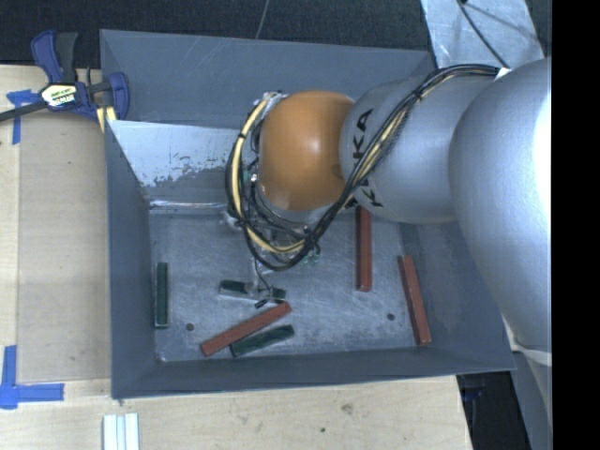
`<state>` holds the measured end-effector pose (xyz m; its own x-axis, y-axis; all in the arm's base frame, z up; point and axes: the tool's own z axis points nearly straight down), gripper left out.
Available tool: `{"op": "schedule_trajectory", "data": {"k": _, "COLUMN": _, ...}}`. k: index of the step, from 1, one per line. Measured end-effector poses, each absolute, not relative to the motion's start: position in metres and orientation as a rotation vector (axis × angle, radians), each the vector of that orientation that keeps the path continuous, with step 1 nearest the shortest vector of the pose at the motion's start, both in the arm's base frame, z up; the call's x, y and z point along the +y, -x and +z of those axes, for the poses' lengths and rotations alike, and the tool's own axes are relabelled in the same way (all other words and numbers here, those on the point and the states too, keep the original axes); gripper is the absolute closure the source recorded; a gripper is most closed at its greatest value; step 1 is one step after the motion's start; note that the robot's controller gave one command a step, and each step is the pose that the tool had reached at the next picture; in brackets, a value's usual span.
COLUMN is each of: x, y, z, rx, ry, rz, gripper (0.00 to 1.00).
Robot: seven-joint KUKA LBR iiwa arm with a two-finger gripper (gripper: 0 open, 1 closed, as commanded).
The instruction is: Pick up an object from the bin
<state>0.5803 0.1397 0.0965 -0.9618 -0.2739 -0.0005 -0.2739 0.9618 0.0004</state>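
Item 1. Bin (127, 251): grey metal, with sloped walls and a scuffed floor on which six loose bars are laid.

Item 2. End effector (265, 292): seen low over the floor a little toward 7 o'clock of the bin's middle, below the orange cover (298, 150) and the looped cables (246, 216) of the arm (441, 148). Its upper part is hidden by these. Whether it is spread or pressed together cannot be told, and nothing can be made out gripped in it.

Item 3. Short dark bar (234, 289): the nearest thing, lying almost level on the floor at 9 o'clock of the end effector, just beside it. Contact cannot be judged.

Item 4. Slanted red-brown bar (246, 329): found at 6 o'clock of the end effector, near it, with its higher end pointing to 2 o'clock.

Item 5. Slanted dark green bar (262, 340): laid against the lower side of item 4, nearly parallel to it, close to the front wall.

Item 6. Upright dark green bar (161, 295): set apart at 9 o'clock of the bin, along the left wall.

Item 7. Upright red-brown bar (364, 249): placed at 2 o'clock of the end effector, its top end covered by the arm.

Item 8. Leaning red-brown bar (413, 300): placed at 4 o'clock of the bin, near the right wall.
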Motion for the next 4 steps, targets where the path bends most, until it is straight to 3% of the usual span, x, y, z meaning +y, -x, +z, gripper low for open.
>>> {"op": "schedule_trajectory", "data": {"k": 1, "x": 0.131, "y": -0.558, "z": 0.076, "rx": 2.969, "ry": 1.025, "rz": 0.001, "gripper": 0.0}}
{"op": "schedule_trajectory", "data": {"k": 2, "x": 0.125, "y": -0.575, "z": 0.072, "rx": 2.969, "ry": 1.012, "rz": 0.0, "gripper": 0.0}}
{"op": "schedule_trajectory", "data": {"k": 3, "x": 0.079, "y": -0.546, "z": 0.085, "rx": 3.059, "ry": 0.705, "rz": 0.001, "gripper": 1.0}}
{"op": "schedule_trajectory", "data": {"k": 4, "x": 0.079, "y": -0.546, "z": 0.085, "rx": 3.06, "ry": 0.704, "rz": 0.001, "gripper": 1.0}}
